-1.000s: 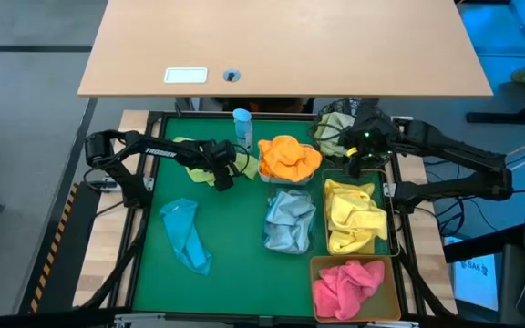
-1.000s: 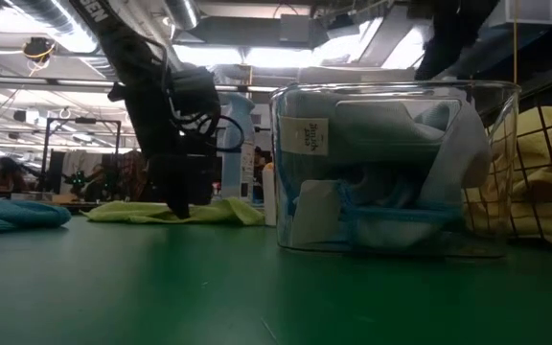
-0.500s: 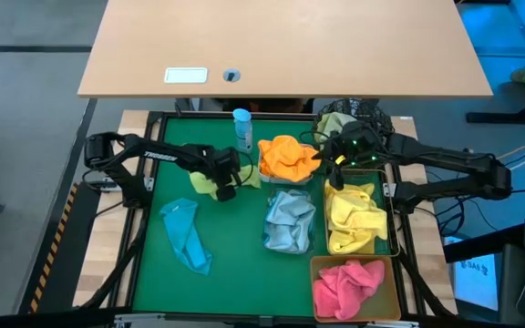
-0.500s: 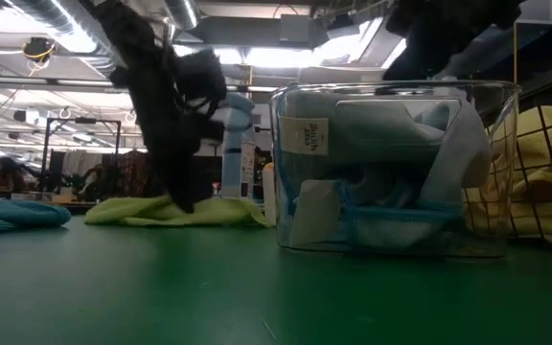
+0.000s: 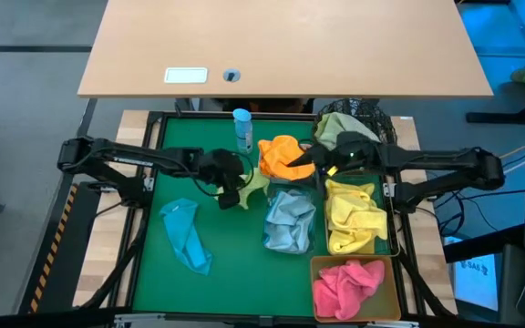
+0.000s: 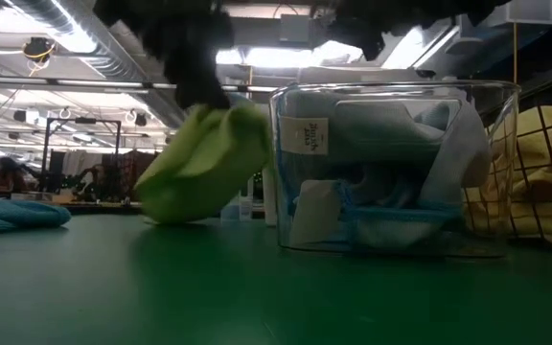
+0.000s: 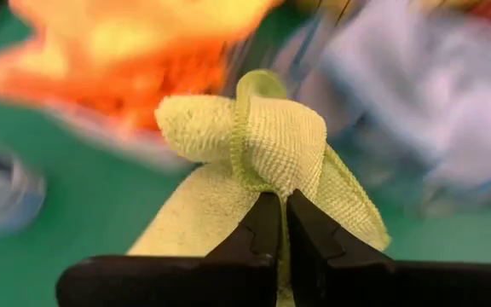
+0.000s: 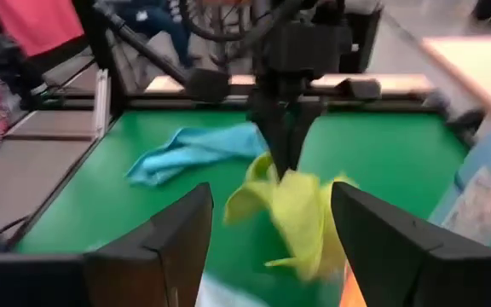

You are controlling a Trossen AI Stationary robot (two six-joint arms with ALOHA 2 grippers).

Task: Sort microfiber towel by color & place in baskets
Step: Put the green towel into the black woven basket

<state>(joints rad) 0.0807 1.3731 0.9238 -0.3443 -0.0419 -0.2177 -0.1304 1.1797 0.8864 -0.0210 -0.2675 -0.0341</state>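
Towel [image 7: 267, 145], light green, bunched in left claw [image 7: 281, 223]

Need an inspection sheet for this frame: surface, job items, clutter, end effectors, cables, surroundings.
Surface: green mat, mostly bare on its left half.
Job's things: light green towel lifted off the mat; teal towel loose on the mat; orange towels in a tub; grey-blue towels in the clear tub; yellow towels in the wire basket; pink towels in the amber tub; a pale green towel in the black mesh basket.
Clutter: blue-capped bottle.
End effectors: left end effector shut on the light green towel; right end effector open over the orange towels.
Cables: nothing seen on the mat.
Surroundings: wooden desk behind the table.
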